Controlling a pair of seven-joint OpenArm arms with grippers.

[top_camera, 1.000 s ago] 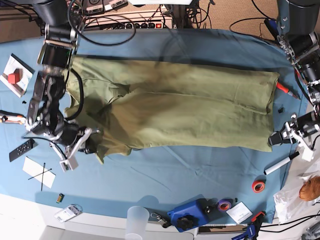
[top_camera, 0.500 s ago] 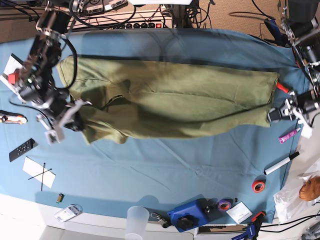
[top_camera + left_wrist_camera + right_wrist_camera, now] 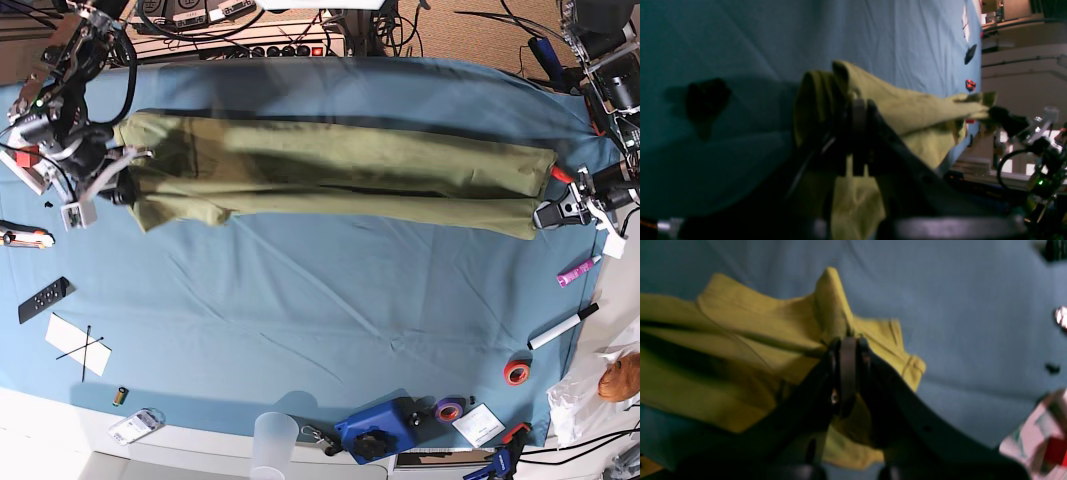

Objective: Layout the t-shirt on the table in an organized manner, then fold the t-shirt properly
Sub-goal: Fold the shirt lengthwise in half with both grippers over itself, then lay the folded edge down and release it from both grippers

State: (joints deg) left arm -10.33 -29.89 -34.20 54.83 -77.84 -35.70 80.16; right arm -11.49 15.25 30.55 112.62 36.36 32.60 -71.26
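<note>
The olive-green t-shirt [image 3: 330,175] is stretched into a long narrow band across the far half of the blue table [image 3: 320,310]. My right gripper [image 3: 122,195], on the base view's left, is shut on the shirt's left end; in the right wrist view the gripper [image 3: 847,340] pinches a fold of the fabric [image 3: 750,330]. My left gripper [image 3: 546,214], on the base view's right, is shut on the shirt's right lower corner; in the left wrist view the gripper [image 3: 858,103] clamps bunched fabric [image 3: 907,106]. The collar tag is hidden.
Near my right arm lie a remote [image 3: 44,298], a white paper [image 3: 78,344] and a red block [image 3: 24,155]. Near my left arm lie markers [image 3: 562,326], a pink tube [image 3: 577,270] and a red tape roll [image 3: 517,372]. A blue tool [image 3: 380,430] and a clear cup [image 3: 274,440] stand at the front edge.
Both grippers moved toward the table's far side, carrying the shirt's near edge with them. The shirt went from a wide spread to a narrow taut band.
</note>
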